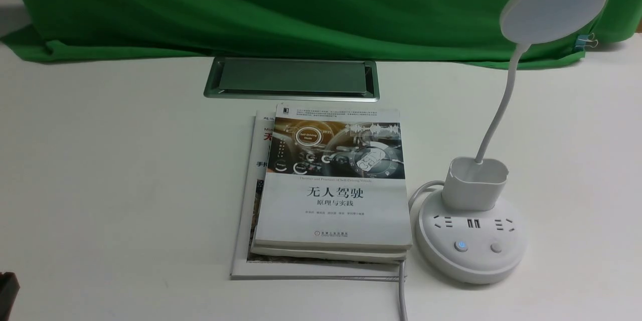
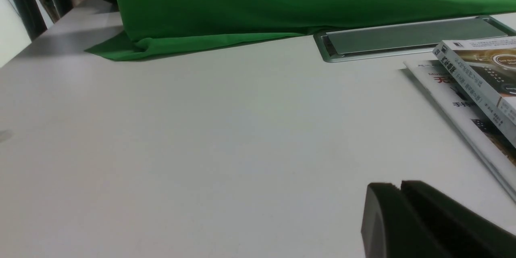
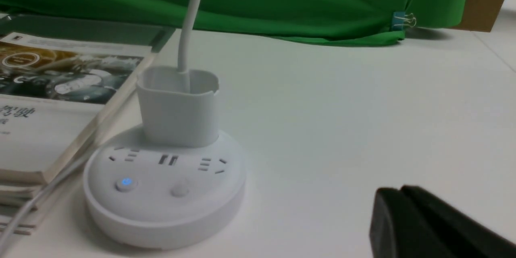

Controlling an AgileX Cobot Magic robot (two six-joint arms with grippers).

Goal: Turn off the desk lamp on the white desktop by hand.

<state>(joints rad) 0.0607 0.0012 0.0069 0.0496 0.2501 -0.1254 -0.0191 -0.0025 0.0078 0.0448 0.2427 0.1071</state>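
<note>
Front view: desk lamp [image 1: 474,220] stands on white desktop [image 1: 110,170], right of 2 stacked books [image 1: 331,185], round base near their right edge. Left button [image 1: 461,246] glows blue; right button [image 1: 496,248] unlit. Disc head [image 1: 553,7] raised before green cloth [image 1: 301,5]. Cable hatch [image 1: 291,78] behind books.

Left wrist view: left gripper [image 2: 399,197] low over bare desktop, fingers pressed together, holding nothing.

Right wrist view: right gripper [image 3: 399,201] near lamp base, apart from it, fingers pressed together, empty.
</note>
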